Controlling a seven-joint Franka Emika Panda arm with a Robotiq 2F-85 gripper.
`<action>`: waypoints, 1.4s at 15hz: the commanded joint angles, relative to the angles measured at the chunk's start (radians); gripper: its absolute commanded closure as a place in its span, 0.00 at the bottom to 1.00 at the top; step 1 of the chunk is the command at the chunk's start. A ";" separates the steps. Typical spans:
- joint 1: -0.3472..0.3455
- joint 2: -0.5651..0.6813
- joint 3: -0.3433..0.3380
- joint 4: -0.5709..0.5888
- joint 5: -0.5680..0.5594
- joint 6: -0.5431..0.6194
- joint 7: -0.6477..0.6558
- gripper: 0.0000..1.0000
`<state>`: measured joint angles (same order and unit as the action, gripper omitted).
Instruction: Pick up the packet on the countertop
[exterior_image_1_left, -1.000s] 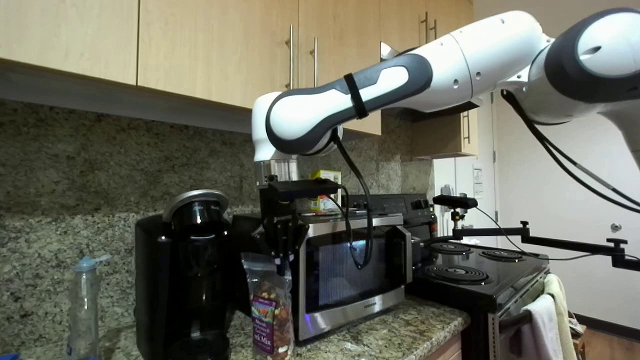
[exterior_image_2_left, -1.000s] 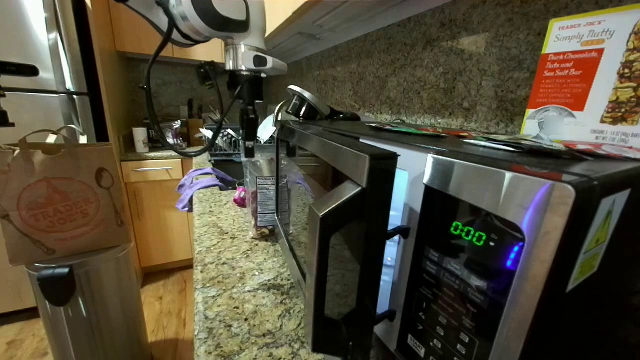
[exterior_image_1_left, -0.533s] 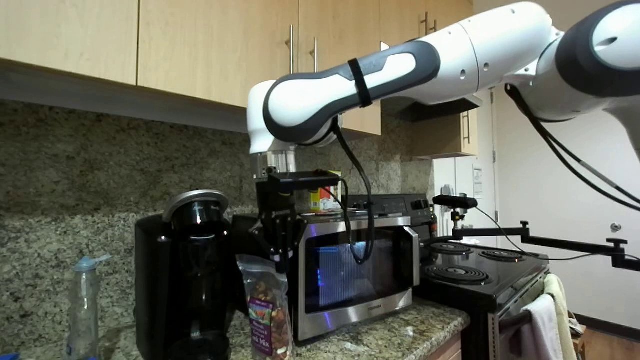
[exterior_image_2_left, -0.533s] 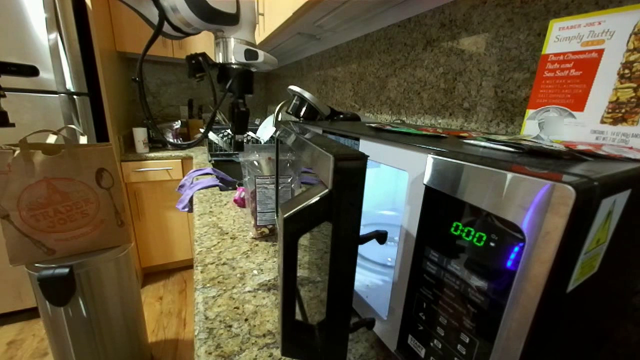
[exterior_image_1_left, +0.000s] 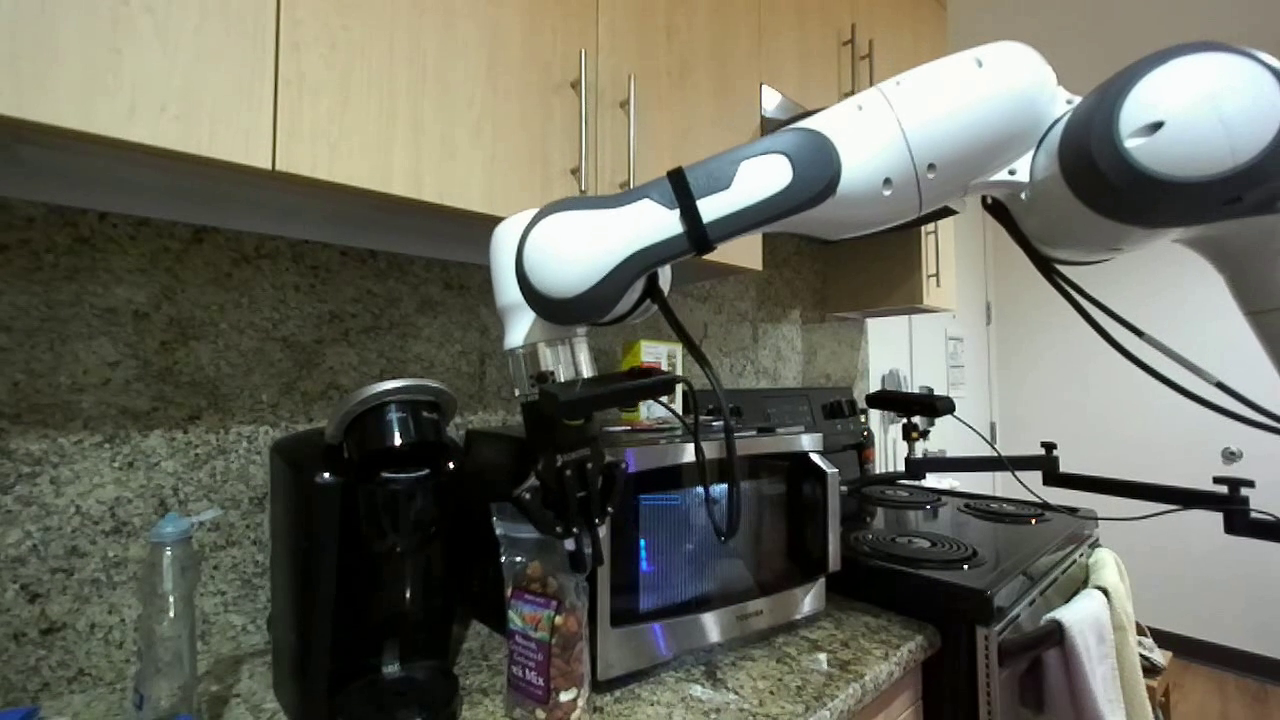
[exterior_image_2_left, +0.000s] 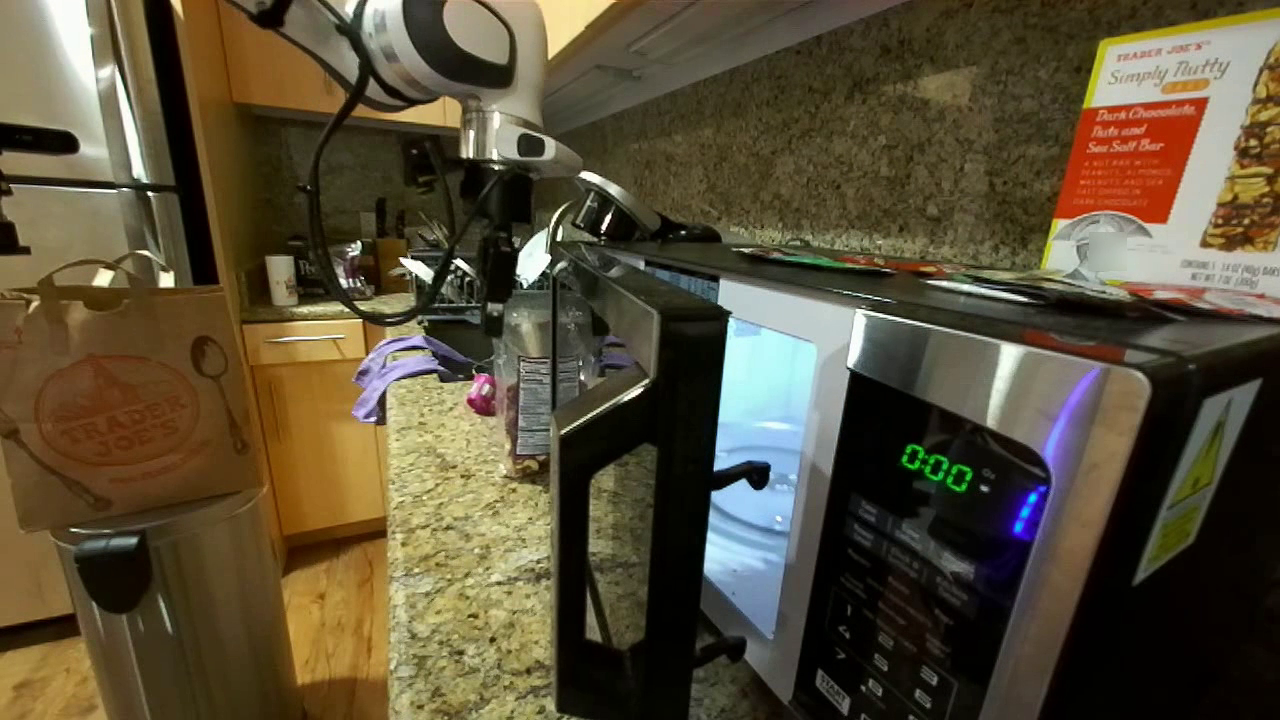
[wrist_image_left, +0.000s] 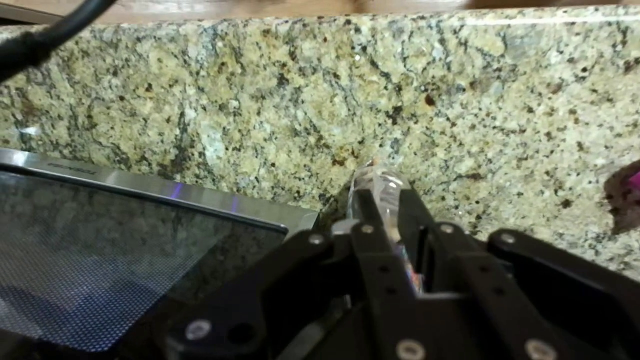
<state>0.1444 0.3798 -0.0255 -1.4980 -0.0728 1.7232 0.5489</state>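
Observation:
The packet (exterior_image_1_left: 530, 640) is a clear pouch of nut mix with a purple label, standing upright on the granite countertop (exterior_image_1_left: 760, 670) between coffee maker and microwave. In an exterior view, the microwave door cuts off part of the packet (exterior_image_2_left: 533, 410). My gripper (exterior_image_1_left: 590, 555) is at the packet's top, pointing down and slightly tilted; it also shows beside the packet's top in an exterior view (exterior_image_2_left: 492, 312). In the wrist view, the gripper's fingers (wrist_image_left: 390, 200) are apart, with the packet's clear top (wrist_image_left: 382, 180) below and between them. Whether they touch it I cannot tell.
A microwave (exterior_image_2_left: 930, 540) with its door (exterior_image_2_left: 685, 450) standing open is close beside the packet. A black coffee maker (exterior_image_1_left: 370, 560) is on the packet's other side. A clear bottle (exterior_image_1_left: 168, 620), a yellow-white box (exterior_image_2_left: 1170, 150) and a purple cloth (exterior_image_2_left: 405, 365) are farther off.
The microwave door has swung wider open. My gripper rose slightly, then came down lower and tilted at the packet's top. The packet leaned over, and now stands straighter.

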 joint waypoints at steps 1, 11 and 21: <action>-0.012 0.071 -0.016 0.090 -0.025 -0.031 -0.012 0.50; -0.015 0.078 -0.042 0.113 -0.028 0.015 -0.011 0.00; -0.039 0.090 -0.023 0.102 0.010 0.096 -0.092 0.00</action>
<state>0.1379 0.4499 -0.0638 -1.4148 -0.0669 1.7346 0.5531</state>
